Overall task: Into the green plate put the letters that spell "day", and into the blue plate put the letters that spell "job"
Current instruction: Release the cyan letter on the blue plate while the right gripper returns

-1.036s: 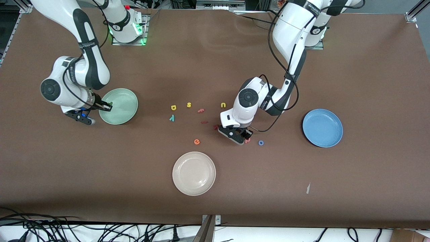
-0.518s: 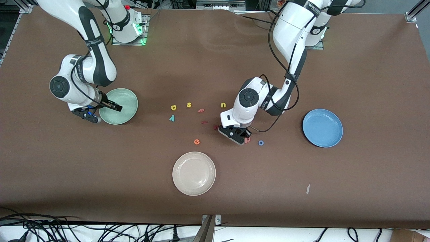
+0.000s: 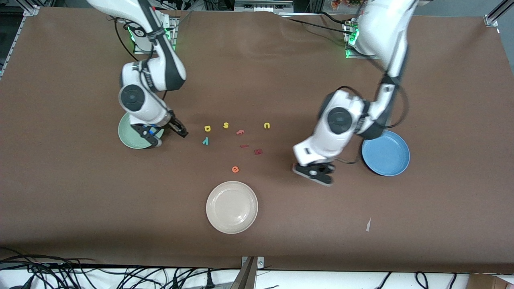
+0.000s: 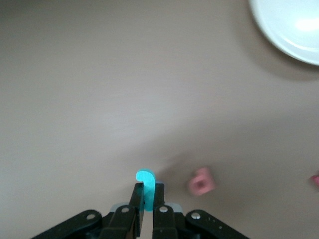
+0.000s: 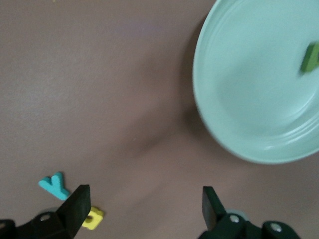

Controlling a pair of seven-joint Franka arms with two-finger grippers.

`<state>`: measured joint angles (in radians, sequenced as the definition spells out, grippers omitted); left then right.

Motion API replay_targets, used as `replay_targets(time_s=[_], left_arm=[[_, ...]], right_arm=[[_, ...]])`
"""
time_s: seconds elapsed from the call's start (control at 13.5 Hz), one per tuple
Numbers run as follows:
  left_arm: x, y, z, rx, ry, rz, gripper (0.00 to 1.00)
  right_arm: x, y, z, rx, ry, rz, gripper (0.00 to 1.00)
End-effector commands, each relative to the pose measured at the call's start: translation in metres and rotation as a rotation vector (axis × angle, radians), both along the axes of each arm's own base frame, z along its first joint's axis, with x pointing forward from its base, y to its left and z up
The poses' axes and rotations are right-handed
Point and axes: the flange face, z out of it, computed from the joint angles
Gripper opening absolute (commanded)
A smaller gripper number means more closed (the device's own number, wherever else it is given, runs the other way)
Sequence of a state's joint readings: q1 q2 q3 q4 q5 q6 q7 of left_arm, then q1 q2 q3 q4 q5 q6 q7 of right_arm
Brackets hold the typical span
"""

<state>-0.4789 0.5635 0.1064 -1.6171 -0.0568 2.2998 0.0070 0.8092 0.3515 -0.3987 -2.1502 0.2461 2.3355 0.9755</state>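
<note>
My left gripper (image 3: 318, 175) (image 4: 147, 199) is shut on the teal "j" (image 4: 146, 185) and hangs over the table beside the blue plate (image 3: 387, 154). The salmon-pink "p" (image 4: 201, 181) lies on the table under it; the arm hides the "p" and the "o" in the front view. My right gripper (image 3: 176, 129) (image 5: 144, 204) is open and empty, between the green plate (image 3: 127, 140) (image 5: 249, 89) and the yellow "d" (image 3: 207, 128) (image 5: 93, 218). The teal "y" (image 3: 205, 140) (image 5: 55, 185) lies beside the "d". The dark green "a" (image 5: 311, 56) rests in the green plate.
A yellow "s" (image 3: 226, 125), a pink "f" (image 3: 240, 131), a yellow "u" (image 3: 267, 125), two red pieces (image 3: 258, 151) and an orange "e" (image 3: 235, 169) lie mid-table. A cream-white plate (image 3: 231, 206) (image 4: 294, 25) sits nearer the front camera.
The right gripper opened, left the "a" in the green plate and swung toward the letters. The left gripper shut on the "j" and carried it toward the blue plate.
</note>
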Motion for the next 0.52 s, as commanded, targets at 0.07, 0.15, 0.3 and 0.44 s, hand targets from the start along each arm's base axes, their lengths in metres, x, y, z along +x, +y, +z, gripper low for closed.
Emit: replay_targets(time_s=[0.07, 0.15, 0.3, 0.44], left_arm=[[-0.038, 0.134, 0.01, 0.011, 0.084, -0.058, 0.0], [-0.046, 0.155, 0.008, 0.012, 0.1, -0.058, 0.0], [-0.06, 0.182, -0.002, 0.022, 0.13, -0.034, 0.0], [-0.068, 0.204, -0.015, 0.024, 0.154, -0.008, 0.0]], right_arm=[[-0.018, 0.059, -0.033, -0.046, -0.081, -0.112, 0.98], [-0.024, 0.068, -0.046, -0.059, -0.098, -0.112, 0.95], [-0.025, 0.072, -0.055, -0.063, -0.122, -0.127, 0.92], [-0.026, 0.076, -0.055, -0.062, -0.124, -0.122, 0.9]])
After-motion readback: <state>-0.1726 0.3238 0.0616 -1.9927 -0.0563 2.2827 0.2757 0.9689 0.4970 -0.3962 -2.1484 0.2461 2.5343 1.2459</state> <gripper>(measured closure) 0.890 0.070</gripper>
